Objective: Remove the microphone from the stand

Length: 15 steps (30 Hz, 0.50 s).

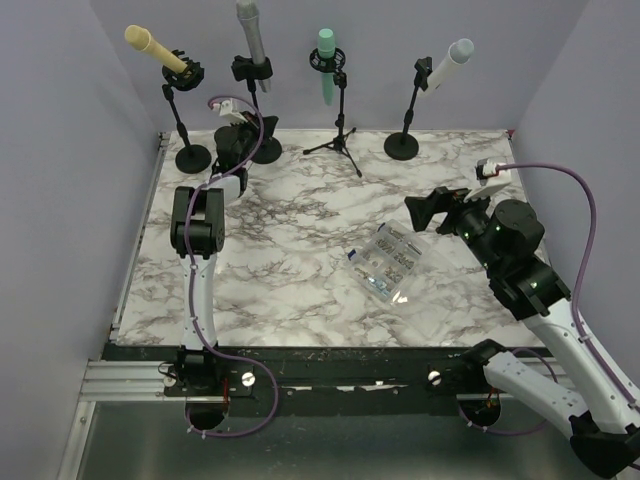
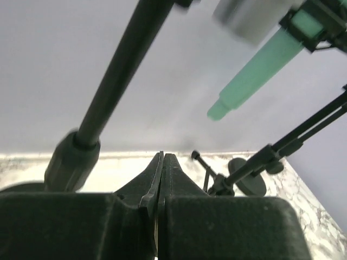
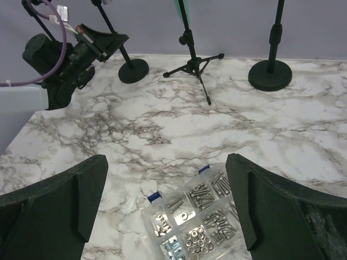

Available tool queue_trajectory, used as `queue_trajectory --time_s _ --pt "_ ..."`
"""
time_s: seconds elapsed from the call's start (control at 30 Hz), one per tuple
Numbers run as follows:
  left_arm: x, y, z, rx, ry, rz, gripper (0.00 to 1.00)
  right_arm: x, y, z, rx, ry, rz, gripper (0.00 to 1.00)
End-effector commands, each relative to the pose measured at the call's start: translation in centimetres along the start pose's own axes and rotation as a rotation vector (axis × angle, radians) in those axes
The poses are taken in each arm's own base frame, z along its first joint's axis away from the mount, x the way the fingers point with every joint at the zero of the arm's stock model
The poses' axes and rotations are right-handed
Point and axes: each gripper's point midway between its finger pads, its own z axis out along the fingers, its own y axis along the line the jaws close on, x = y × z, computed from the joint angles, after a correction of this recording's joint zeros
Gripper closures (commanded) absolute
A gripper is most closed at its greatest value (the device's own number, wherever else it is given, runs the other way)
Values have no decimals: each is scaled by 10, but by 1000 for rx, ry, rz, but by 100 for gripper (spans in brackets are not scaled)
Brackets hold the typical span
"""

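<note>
Clearly, nothing is removed yet: the grey microphone [image 1: 250, 32] sits in its stand [image 1: 252, 70]. The left gripper [image 2: 163, 158] is beside the pole, jaws pressed together on nothing. The right gripper [image 3: 167, 162] is spread wide.

The grey microphone [image 1: 250, 35] stands nearly upright, head up, seated in the black clip of its round-based stand [image 1: 252, 70], which rests at the far edge of the marble table [image 1: 300, 290], left of centre.

Marble-look table [image 1: 280, 290], clear plastic box [image 1: 388, 265], stand [image 2: 116, 70] perhaps matt metal
</note>
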Motion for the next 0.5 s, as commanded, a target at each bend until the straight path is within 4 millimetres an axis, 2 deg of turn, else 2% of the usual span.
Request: queue_trajectory --time_s 0.0,0.2,0.27,0.3,0.4,0.47 --pt "-40 -36 -9 58 -82 59 100 -7 -3 -5 10 -28 1 0" --pt "-40 -39 -15 60 -58 72 100 -10 -2 -10 7 -32 12 0" --pt "-42 -37 -20 36 -70 60 74 -11 -1 -11 5 -37 14 0" --pt "-45 -34 -22 16 -84 56 55 -12 -2 -12 7 -40 15 0" --pt "-49 -27 -29 -19 -98 56 29 -14 -1 -12 6 -45 16 0" --pt "-51 -21 -30 -31 -93 29 21 -14 -1 -11 5 -42 12 0"
